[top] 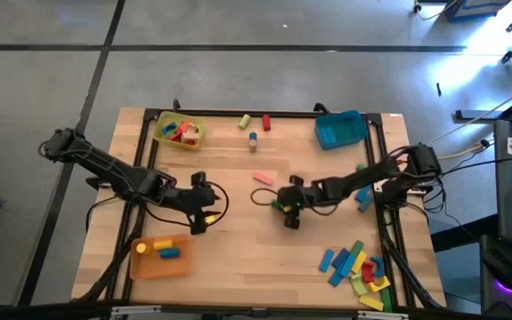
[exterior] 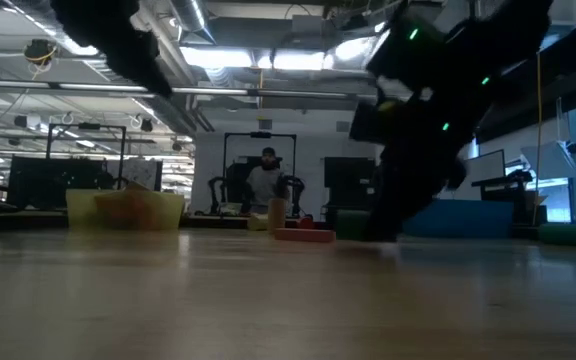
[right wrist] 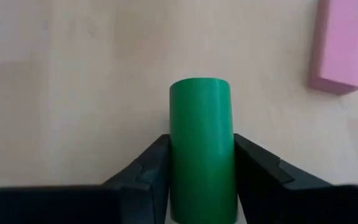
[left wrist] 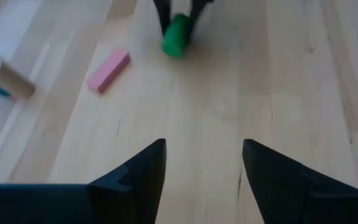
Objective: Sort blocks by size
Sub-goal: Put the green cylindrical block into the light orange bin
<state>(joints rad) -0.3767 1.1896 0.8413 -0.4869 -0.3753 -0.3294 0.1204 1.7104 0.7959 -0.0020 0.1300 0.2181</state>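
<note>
Green, a short cylinder (right wrist: 201,149) sits clamped between the fingers of the right gripper (top: 289,212) near the middle of the table (top: 238,258); the right wrist view shows both pads pressed against its sides, though whether it is lifted or resting on the wood cannot be told. Just beside it, toward the far side, lies a pink bar (top: 263,178), loose on the bare wood. The left gripper (top: 204,216) hangs to the left of centre with its fingers spread and nothing between them, pointed at the green piece.

Sorting looks partly done. The yellow tray (top: 160,135) at the far left holds several small red, blue and pink pieces. The orange tray (top: 136,269) at the near left has a yellow cylinder and a few bars. The blue tray (top: 324,138) at the far right shows no clear contents. Still unsorted, as I judge it: three small pieces (top: 254,126) along the far edge, a couple of green and blue blocks (top: 363,197) at the right arm, and a sizeable pile of blocks (top: 356,270) at the near right corner. More remains than is finished.
</note>
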